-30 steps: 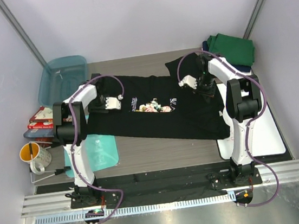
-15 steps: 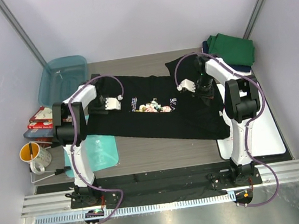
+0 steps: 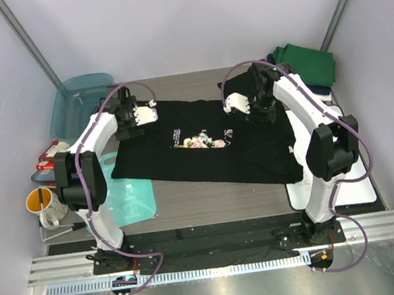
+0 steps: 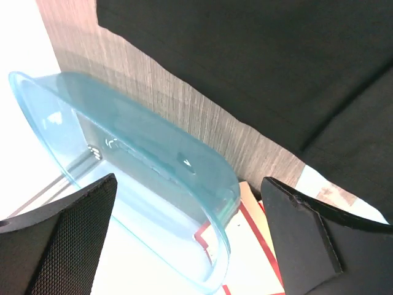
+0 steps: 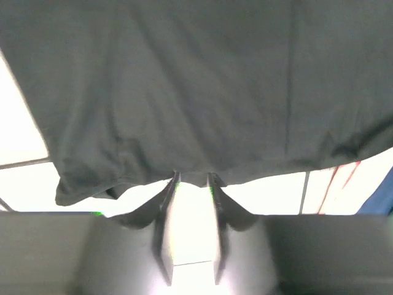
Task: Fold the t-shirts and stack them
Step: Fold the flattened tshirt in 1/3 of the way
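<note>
Change: both arms have risen; the left gripper [image 3: 138,117] now sits over the far sleeve of the black t-shirt [image 3: 206,162], and the right gripper [image 3: 238,104] is at its other shoulder
Meaning: probably the start of a fold
Left tool: fingers wide apart, empty, with the teal tub [image 4: 141,153] just ahead
Right tool: fingers nearly together, empty, above the shirt's edge
Shirt: soft matte cloth, spread flat between the grippers
Tub: glossy, translucent, rounded
Stack: the folded green t-shirt [image 3: 309,63] lies just beyond the right gripper

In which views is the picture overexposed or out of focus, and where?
Top external: evenly lit and sharp across the black t-shirt. Left wrist: the area around the teal tub is blown out to white. Right wrist: below the black t-shirt's hem all is washed white, and the right gripper is blurred.
</note>
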Controlling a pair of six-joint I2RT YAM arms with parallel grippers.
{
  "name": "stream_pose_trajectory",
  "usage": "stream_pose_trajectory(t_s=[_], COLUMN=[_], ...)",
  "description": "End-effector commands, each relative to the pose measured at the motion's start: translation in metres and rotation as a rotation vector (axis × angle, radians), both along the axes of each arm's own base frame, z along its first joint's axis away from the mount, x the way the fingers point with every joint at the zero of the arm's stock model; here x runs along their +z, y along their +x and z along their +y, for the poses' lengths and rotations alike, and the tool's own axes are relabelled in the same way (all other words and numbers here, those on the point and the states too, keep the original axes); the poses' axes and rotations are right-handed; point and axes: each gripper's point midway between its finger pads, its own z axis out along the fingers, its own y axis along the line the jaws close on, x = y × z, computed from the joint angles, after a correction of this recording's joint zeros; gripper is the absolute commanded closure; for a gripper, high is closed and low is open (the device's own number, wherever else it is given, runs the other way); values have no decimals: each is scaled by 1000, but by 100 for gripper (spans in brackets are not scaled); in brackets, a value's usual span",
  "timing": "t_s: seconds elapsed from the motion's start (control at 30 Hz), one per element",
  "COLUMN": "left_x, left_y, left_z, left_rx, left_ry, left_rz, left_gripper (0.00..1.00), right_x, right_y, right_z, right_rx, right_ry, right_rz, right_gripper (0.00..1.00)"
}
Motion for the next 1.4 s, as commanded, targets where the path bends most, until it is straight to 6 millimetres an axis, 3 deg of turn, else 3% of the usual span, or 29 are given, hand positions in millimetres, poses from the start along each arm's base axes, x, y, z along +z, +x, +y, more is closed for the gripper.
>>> stream_pose_trajectory(t_s=[0.0,0.03,0.1,0.13,0.23,0.33,0.63,1.07,1.2,1.37], left_x=[16,5,-5,-18,-42,-53,-78,-113,-112,-109], left_y=[-28,-43,-75,-92,-131,-150,-164,-175,-202,-237], left_z=[-20,-29,-34,-36,-32,-32,-23,-23,-22,-20], left_rx=[-68,-138,-201,-233,-324,-358,-365,-318,-321,-354], left_ry=[-128,-153,-167,-170,-130,-126,-89,-75,-82,-79], left_rz=[18,79,174,228,365,457,584,688,773,836], left_gripper=[7,33,70,99,100,100,100,100,100,100], right_x=[2,-6,-18,-22,-33,-41,-64,-97,-105,-101], right_y=[-55,-69,-90,-96,-115,-128,-152,-134,-136,-141], right_z=[16,15,12,12,10,6,4,17,14,12], right_rx=[67,77,99,109,130,121,96,53,46,33], right_ry=[9,-4,-26,-32,-53,-74,-89,-82,-106,-104], right_rz=[159,211,272,284,332,386,480,500,532,547], right_gripper=[93,99,99,99,99,99,99,99,99,99])
